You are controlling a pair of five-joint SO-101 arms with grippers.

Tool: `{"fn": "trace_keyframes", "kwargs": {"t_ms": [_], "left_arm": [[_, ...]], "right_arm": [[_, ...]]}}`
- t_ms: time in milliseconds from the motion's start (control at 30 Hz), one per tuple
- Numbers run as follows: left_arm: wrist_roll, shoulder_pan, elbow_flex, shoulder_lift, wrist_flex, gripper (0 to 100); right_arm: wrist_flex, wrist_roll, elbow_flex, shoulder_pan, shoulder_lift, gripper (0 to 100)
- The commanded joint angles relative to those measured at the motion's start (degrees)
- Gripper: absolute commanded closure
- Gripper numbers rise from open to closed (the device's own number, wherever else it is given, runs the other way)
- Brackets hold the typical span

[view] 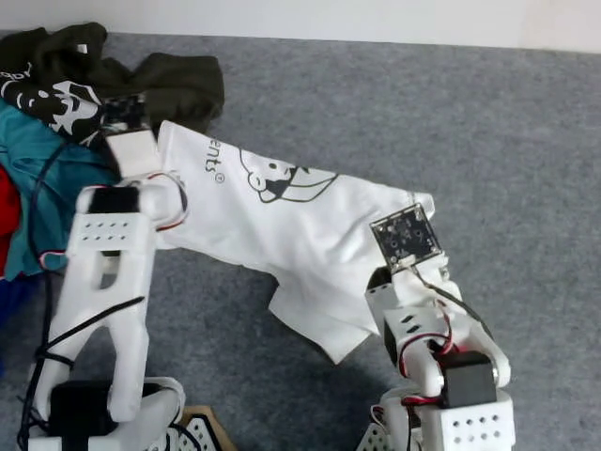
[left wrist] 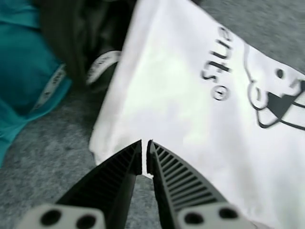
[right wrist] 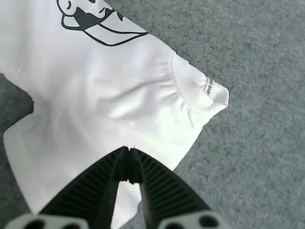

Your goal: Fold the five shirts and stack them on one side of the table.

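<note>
white shirt point(view: 282, 230): your left gripper point(left wrist: 144, 160) is shut above its edge by the lettering point(left wrist: 215, 71), your right gripper point(right wrist: 128, 166) is shut above the opposite edge, both pitched down.

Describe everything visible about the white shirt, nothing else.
The white shirt is soft, creased cloth, spread loosely and slantwise on the grey table, not yet folded. It bears a black cartoon print and some lettering. A sleeve with a gathered seam sticks out at one end. One corner lies against the dark shirt. The left gripper is shut above one edge, the right gripper above the other end near the sleeve.
</note>
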Motion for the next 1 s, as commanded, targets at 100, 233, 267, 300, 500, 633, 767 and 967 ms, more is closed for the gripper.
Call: {"fn": "trace_keyframes", "kwargs": {"t_ms": [100, 233, 267, 300, 500, 633, 767, 967], "left_arm": [[0.0, 1.98, 2.24, -1.63, -7.38, 96], [-0.09, 2.68, 6.64, -1.63, -13.54, 96], [-0.09, 2.95, 7.25, -1.54, -14.68, 96], [-0.09, 2.95, 7.6, -1.36, -15.38, 96], [-0.09, 3.47, -0.66, 9.19, -13.27, 96], [0.0, 3.74, -7.87, 16.04, -9.49, 96], [0.0, 4.7, -10.68, 21.32, -9.49, 96], [0.0, 3.38, -13.32, 31.87, -11.69, 96]], "right_arm": [[-16.04, -2.11, 7.52, 3.47, 0.13, 98.7], [-23.69, -8.0, 11.21, 4.88, 0.22, 98.7], [-24.4, -8.62, 11.47, 4.88, 0.66, 98.7], [-24.66, -9.67, 11.3, 4.88, 2.07, 98.7], [-24.57, -13.71, 0.31, 5.49, 22.46, 98.8], [-24.92, -13.8, -6.46, 5.76, 33.89, 98.8], [-28.53, -13.8, -10.42, 5.85, 42.59, 98.8], [-41.8, -13.8, -11.12, 5.93, 55.08, 98.8]]}}
